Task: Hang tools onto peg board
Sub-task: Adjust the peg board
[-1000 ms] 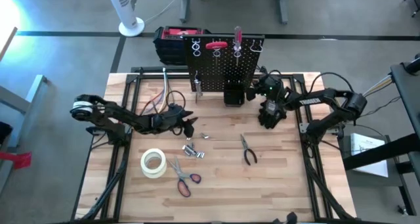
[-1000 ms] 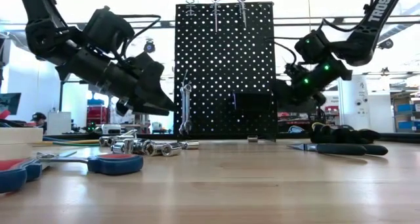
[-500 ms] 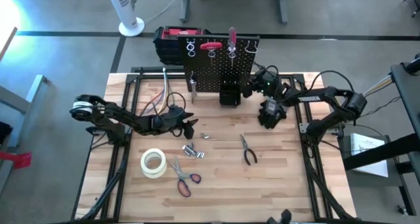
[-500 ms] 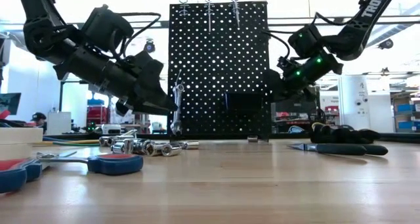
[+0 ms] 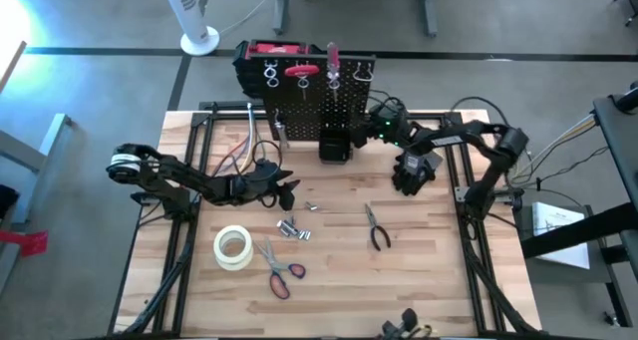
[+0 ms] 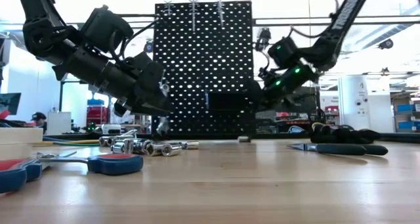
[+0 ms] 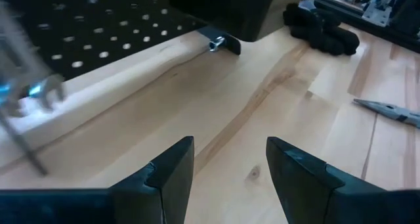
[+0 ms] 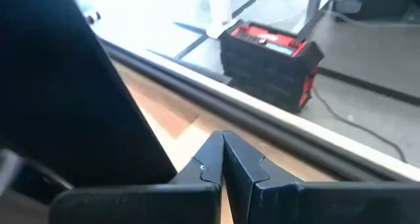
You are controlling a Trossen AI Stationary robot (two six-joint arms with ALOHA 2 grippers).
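Note:
The black peg board (image 5: 317, 103) stands upright on the table's far middle. A red-handled tool (image 5: 297, 71) and a screwdriver (image 5: 332, 55) hang along its top, a wrench (image 5: 281, 131) hangs at its left, and a black bin (image 5: 334, 145) sits low on its front. My right gripper (image 5: 371, 131) is shut at the board's right edge. My left gripper (image 5: 289, 192) hovers open left of centre, with nothing between its fingers (image 7: 172, 171). Sockets (image 5: 292, 228), pliers (image 5: 376, 225) and red-handled scissors (image 5: 279, 270) lie flat on the table. My right gripper pushes the peg board's right edge (image 6: 252, 92) with its shut fingers (image 8: 223, 159). It comes slanting down from the table's right side. The dark panel (image 8: 65, 86) fills the view beside the fingers. The board stays upright with its foot on the table.
A black glove (image 5: 411, 172) lies right of the board, under my right arm. A white tape roll (image 5: 233, 247) sits near the scissors. A red-and-black toolbox (image 5: 271, 53) stands on the floor behind the board. Bare wood stretches along the near edge.
My right gripper has moved toward the table's left edge, staying shut. The peg board has slid left along the far part of the table with it, staying upright, with its hanging tools and bin carried along.

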